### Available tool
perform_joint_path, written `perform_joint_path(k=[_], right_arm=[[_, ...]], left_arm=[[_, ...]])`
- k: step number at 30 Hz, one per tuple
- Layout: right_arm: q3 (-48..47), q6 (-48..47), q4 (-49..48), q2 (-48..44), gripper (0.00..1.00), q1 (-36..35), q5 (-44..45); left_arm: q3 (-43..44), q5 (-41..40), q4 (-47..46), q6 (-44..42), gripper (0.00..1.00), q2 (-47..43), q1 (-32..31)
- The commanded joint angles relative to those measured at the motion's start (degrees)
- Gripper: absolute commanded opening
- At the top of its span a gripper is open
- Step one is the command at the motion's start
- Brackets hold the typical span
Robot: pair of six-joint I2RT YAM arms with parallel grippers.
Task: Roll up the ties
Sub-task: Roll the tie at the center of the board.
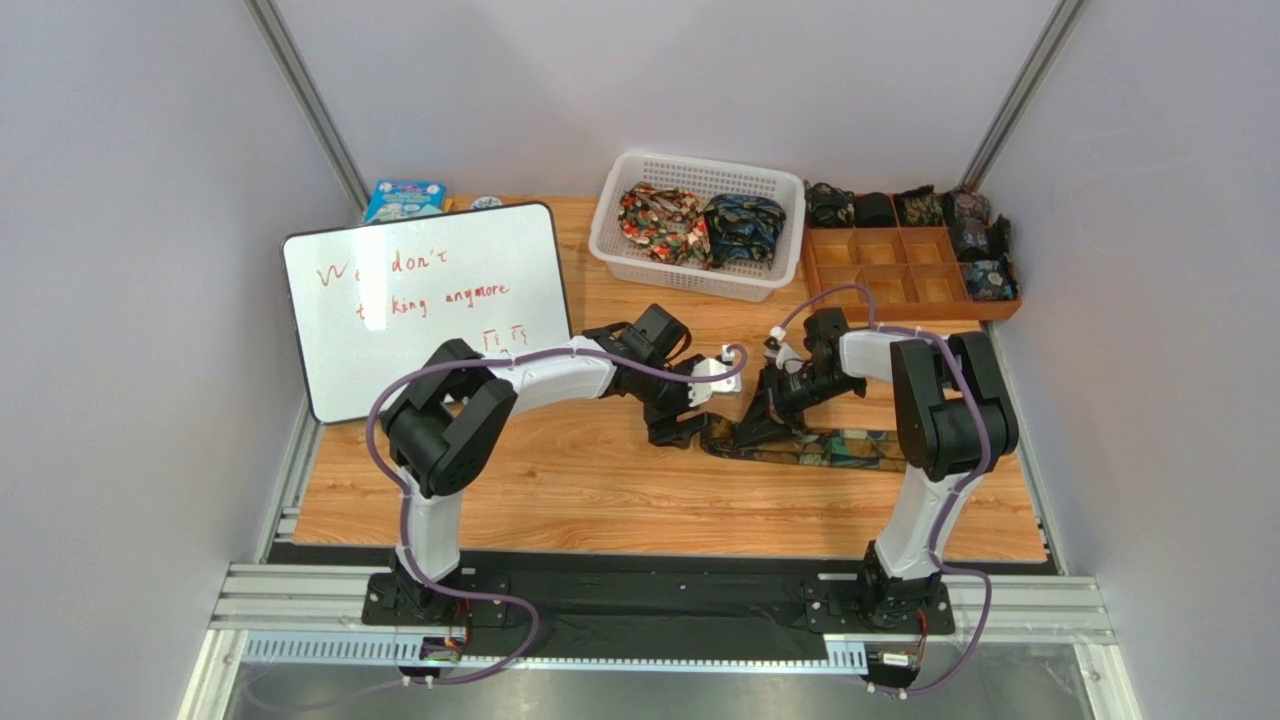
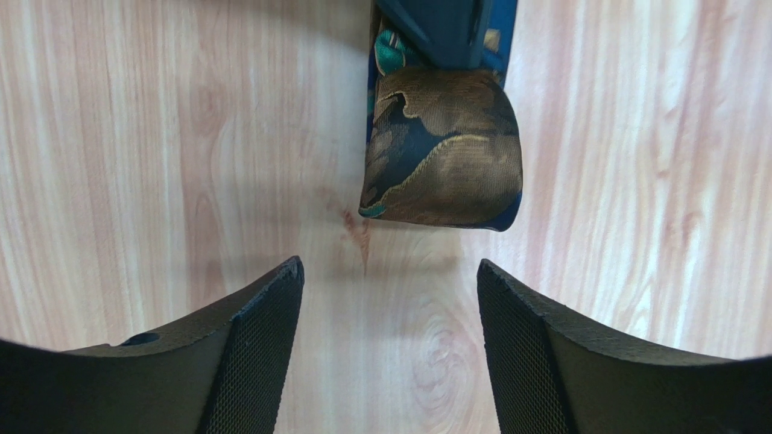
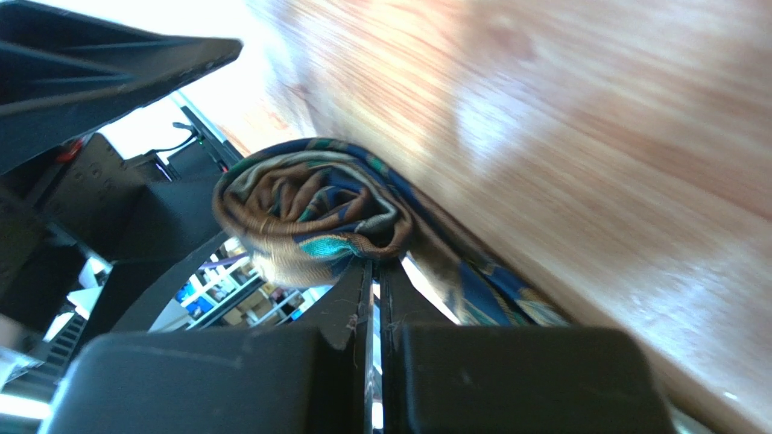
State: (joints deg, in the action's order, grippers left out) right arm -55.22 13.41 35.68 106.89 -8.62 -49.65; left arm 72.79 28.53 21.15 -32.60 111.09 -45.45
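- Reaching in from its base, the left arm bends at the elbow and stretches to the middle of the table (image 1: 601, 495), wrist tipped down over the wood.
- The left gripper (image 2: 388, 271) stands wide open and empty, just short of the rolled end of the tie (image 2: 441, 154).
- The right arm folds leftward across its own base, wrist low, close to the left gripper.
- The right gripper (image 3: 374, 267) has its fingers pressed almost together, tips nipping the roll's edge.
- The tie's loose length lies flat on the table, running right under the right arm.
- From above, the roll's end shows between the two grippers.
- In the left wrist view a dark part covers the roll's far side.
- More ties (image 1: 706, 225) sit bunched in the basket (image 1: 619, 225) at the far edge.
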Motion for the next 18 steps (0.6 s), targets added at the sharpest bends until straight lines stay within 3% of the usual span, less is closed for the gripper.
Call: perform_joint_path(k=[1,3,4,18], right_arm=[[0.11,-5.32,2.72,3.23,0.0,0.8,9.04],[0.03,-5.67,3.16,3.94,0.0,0.98,9.92],[0.03,-5.67,3.17,4.2,0.0,1.15,10.18],[0.02,-4.01,1.33,5.61,0.0,1.42,9.66]], left_arm=[[3.05,6.78,-3.83,4.29,0.77,-0.88,-0.34],[3.84,8.63,-5.23,5.7,0.79,-0.09,-0.43],[4.54,10.12,-5.76,6.14,0.99,0.53,-0.6],[4.81,11.29,-9.02,4.92,0.98,3.43,-3.85]])
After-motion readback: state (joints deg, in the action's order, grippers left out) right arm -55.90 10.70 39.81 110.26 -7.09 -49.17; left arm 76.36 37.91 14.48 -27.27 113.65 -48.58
